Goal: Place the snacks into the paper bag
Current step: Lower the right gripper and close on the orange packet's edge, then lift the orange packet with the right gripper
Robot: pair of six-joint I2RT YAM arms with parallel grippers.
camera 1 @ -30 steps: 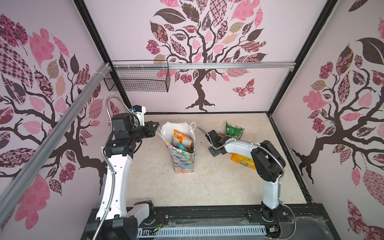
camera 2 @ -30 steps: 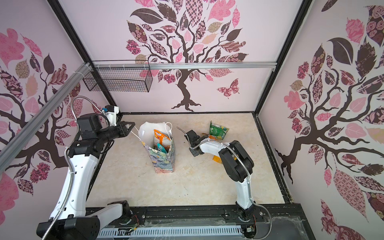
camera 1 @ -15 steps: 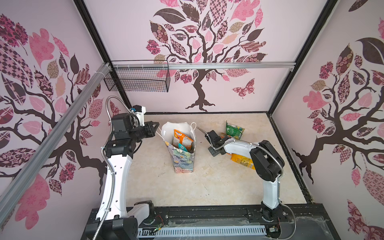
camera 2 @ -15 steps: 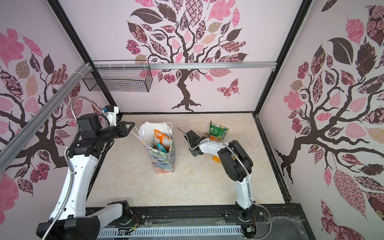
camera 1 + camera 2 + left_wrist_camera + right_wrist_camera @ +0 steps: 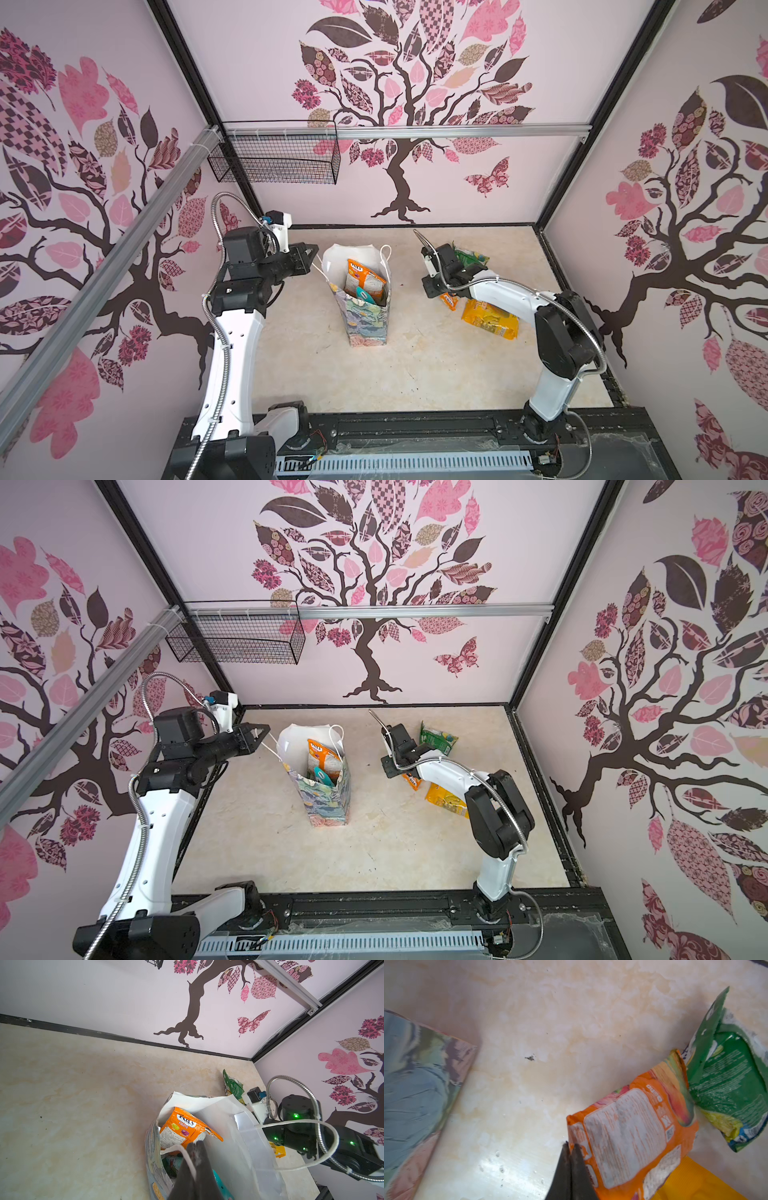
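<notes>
The paper bag [image 5: 365,320] stands upright mid-table, its mouth open. Inside it are an orange snack packet [image 5: 187,1128] and a teal one [image 5: 365,295]. My left gripper [image 5: 195,1145] is shut on the bag's white cord handle [image 5: 188,1160] at the bag's left rim. Right of the bag, my right gripper [image 5: 571,1147] is shut on the edge of an orange snack packet [image 5: 633,1126]. That packet [image 5: 449,301] shows under the wrist in a top view. A green packet [image 5: 726,1084] and a yellow one [image 5: 490,320] lie beside it.
A black wire mesh basket [image 5: 274,160] hangs on the back wall at the left, above the table. Patterned walls close in the table [image 5: 415,365] on three sides. The arm bases sit on the black rail [image 5: 415,428] at the front edge.
My right gripper's jaws have closed on the orange packet's edge. The right arm has shifted toward the back, and the left gripper keeps its hold on the handle.
</notes>
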